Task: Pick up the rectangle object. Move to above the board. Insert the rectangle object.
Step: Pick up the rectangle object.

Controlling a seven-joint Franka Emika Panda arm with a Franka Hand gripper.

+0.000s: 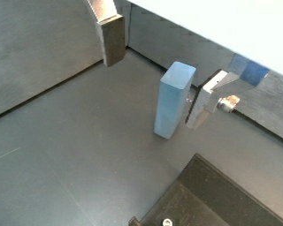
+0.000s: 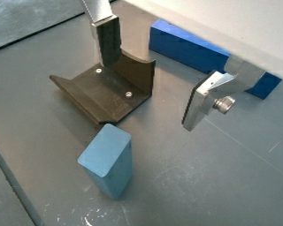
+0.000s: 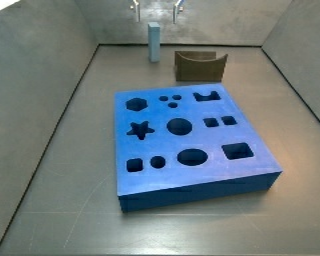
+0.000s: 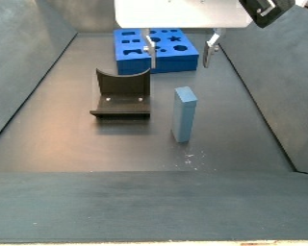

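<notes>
1. In a wrist view my fingers (image 1: 162, 71) are spread wide with nothing between the pads. One finger (image 1: 112, 40) hangs near the grey wall, the other (image 1: 211, 97) sits just beside the rectangle object (image 1: 173, 100). That pale blue bar stands upright on the dark floor (image 1: 61, 159), closer to the second finger but not clearly touching it. A dark slab edge shows at the frame's corner; I cannot tell what it is.

2. In a wrist view taken from the opposite side, the rectangle object (image 2: 107, 160) stands upright on the floor, apart from both fingers (image 2: 209, 97). The fixture (image 2: 109, 88) — a dark L-shaped bracket — sits beyond the bar, and a corner of the board (image 2: 191, 48) shows behind it.

3. In a side view the board (image 3: 190, 135) lies flat in the middle of the floor, its star, circle, hexagon and square holes dark and unfilled. The rectangle object (image 3: 155, 41) stands at the far end under my fingers (image 3: 157, 12), with the fixture (image 3: 199, 66) just beside it.

4. In a side view my open fingers (image 4: 180, 50) hang above the floor, higher than the rectangle object (image 4: 185, 113) — which stands upright beside the fixture (image 4: 122, 96). The board (image 4: 157, 48) lies well apart behind.
</notes>
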